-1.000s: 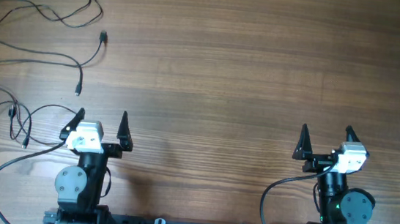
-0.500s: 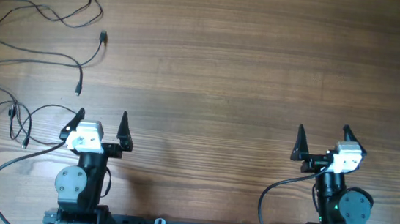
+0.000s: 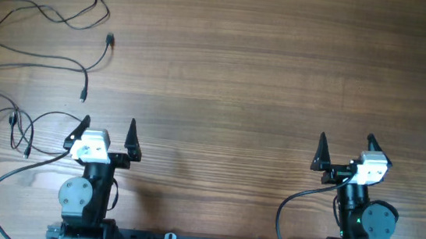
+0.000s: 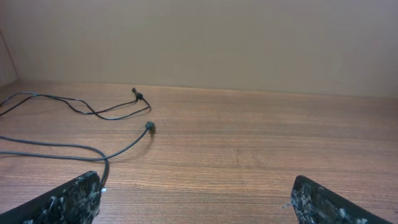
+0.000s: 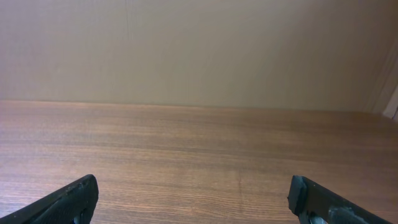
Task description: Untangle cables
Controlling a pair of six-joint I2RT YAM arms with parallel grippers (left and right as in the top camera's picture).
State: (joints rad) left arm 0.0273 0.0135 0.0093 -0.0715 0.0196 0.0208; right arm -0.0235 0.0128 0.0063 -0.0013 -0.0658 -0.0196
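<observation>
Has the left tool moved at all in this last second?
No. The left tool sits just as far from the nearest cable as before, and it is open to the same width.

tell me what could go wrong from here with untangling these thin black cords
The looped thin black cord nearest the robot lies close to the left arm's thicker black wire; the open left gripper could snag that instead. All the cords sit far left, so the open right gripper probably cannot reach to help.
</observation>
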